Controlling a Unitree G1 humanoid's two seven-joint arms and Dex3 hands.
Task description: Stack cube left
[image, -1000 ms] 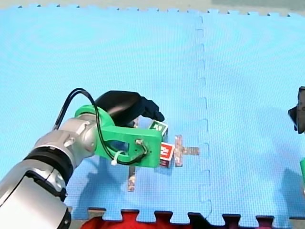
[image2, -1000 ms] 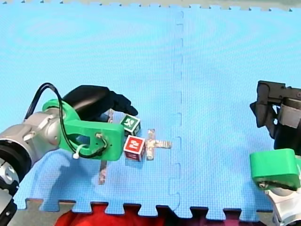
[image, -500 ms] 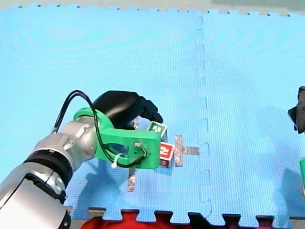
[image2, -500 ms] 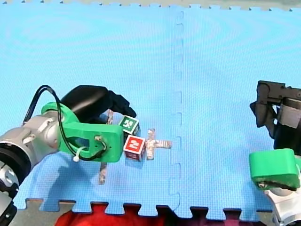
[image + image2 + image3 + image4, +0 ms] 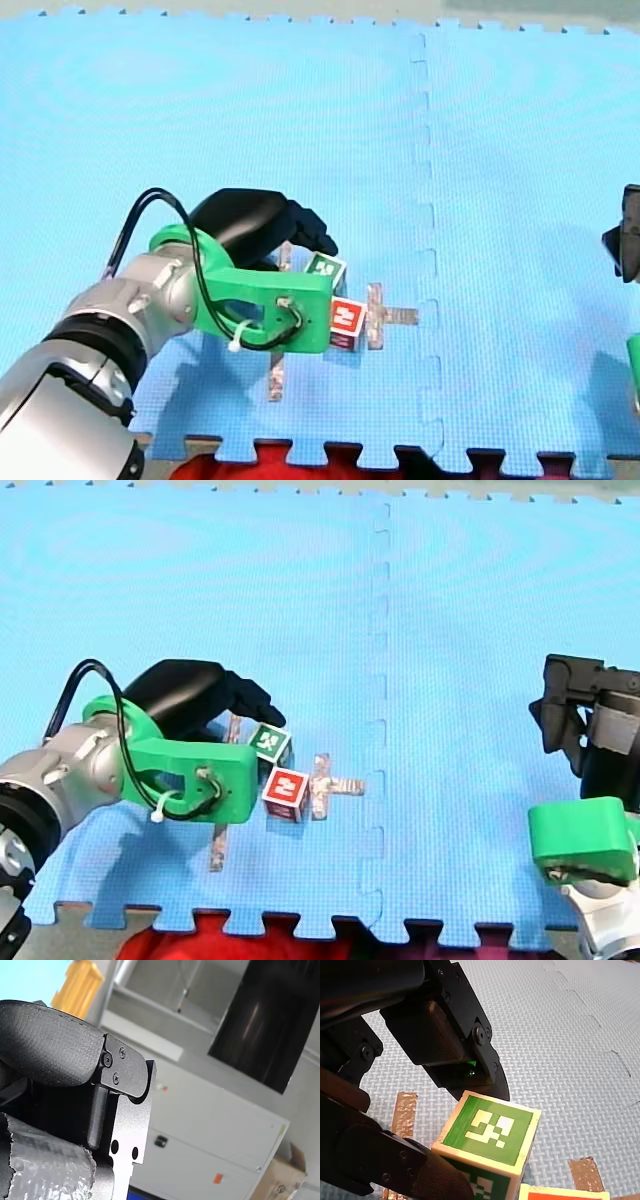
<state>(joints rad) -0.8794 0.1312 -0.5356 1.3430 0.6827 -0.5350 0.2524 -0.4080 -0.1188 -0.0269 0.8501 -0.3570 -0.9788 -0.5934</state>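
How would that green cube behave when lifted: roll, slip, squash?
Probably stiff: the left hand pinches the green cube without denting it. Flat faces suggest no rolling; held tilted, it might topple if released onto the red cube. The right hand hangs far right.

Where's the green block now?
In the head views, the left hand holds the green block, tilted, left of the mat's seam, right next to the red block.

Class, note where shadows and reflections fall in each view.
First head view: the left robot hand, gripping the green cube, casts a dark shadow on the mat under its arm; fainter shade lies near the right robot hand, far right. First wrist view: pale sheen streaks a dark panel.
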